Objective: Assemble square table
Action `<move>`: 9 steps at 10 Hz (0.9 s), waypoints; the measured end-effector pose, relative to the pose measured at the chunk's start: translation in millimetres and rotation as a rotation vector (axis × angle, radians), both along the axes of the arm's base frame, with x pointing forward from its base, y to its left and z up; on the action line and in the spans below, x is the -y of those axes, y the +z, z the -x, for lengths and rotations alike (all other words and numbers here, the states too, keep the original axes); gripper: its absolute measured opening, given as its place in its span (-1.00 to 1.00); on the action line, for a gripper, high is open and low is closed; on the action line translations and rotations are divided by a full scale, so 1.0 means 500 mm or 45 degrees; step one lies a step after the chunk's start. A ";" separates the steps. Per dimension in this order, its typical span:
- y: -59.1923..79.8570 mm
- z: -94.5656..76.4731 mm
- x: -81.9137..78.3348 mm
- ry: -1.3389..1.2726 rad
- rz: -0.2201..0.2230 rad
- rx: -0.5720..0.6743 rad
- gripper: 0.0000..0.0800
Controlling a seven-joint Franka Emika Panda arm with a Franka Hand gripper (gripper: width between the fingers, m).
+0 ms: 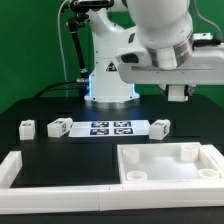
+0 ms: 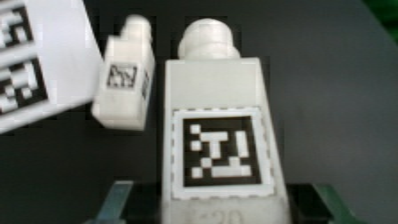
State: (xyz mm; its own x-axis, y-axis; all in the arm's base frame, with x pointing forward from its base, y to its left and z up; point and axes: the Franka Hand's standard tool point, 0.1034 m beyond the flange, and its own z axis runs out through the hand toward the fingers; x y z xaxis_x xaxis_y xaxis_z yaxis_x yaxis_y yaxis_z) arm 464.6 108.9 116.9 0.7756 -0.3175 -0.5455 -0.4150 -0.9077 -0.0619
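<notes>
1. Exterior view first: the white robot arm (image 1: pixel 150 40) hangs over the dark table (image 1: pixel 60 150). Its gripper (image 1: pixel 180 94) is up in the air toward the exterior view's right, clear of everything lying on the table.
2. The large white plastic square panel with the raised rim (image 1: pixel 170 166) lies flat at the front, on the exterior view's right. Its round corner sockets face up.
3. Behind the panel there's a row of stuff. The marker board (image 1: pixel 105 128) sits in the middle, and one small white tagged leg block (image 1: pixel 160 126) is just off its end on the exterior view's right. Two more leg blocks (image 1: pixel 60 127) (image 1: pixel 27 126) lie on the other side.
4. Long white border bars (image 1: pixel 12 170) run along the front, on the exterior view's left.
5. Wrist view: the gripper (image 2: pixel 217 205) is pinching a fourth white leg block (image 2: pixel 217 130), with its black-and-white tag facing the camera. The dark fingers (image 2: pixel 118 200) sit on either side of its near end, and its rounded peg tip points away.
6. Past the held one, another leg block (image 2: pixel 121 85) lies on the dark table right beside the marker board (image 2: pixel 36 60). Can't tell if they touch.
</notes>
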 end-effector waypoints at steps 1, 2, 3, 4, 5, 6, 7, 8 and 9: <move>0.001 -0.001 -0.002 -0.006 0.019 0.066 -0.27; 0.008 -0.012 0.000 -0.006 0.034 0.152 -0.27; 0.041 -0.036 0.024 0.007 0.026 0.223 -0.27; 0.074 -0.069 0.053 -0.019 0.036 0.302 -0.27; 0.090 -0.109 0.066 -0.017 0.087 0.437 -0.27; 0.095 -0.134 0.069 0.040 0.149 0.562 -0.27; 0.093 -0.140 0.063 0.025 0.169 0.646 -0.27; 0.093 -0.146 0.056 0.005 0.192 0.761 -0.27; 0.084 -0.145 0.048 -0.014 0.216 0.889 -0.27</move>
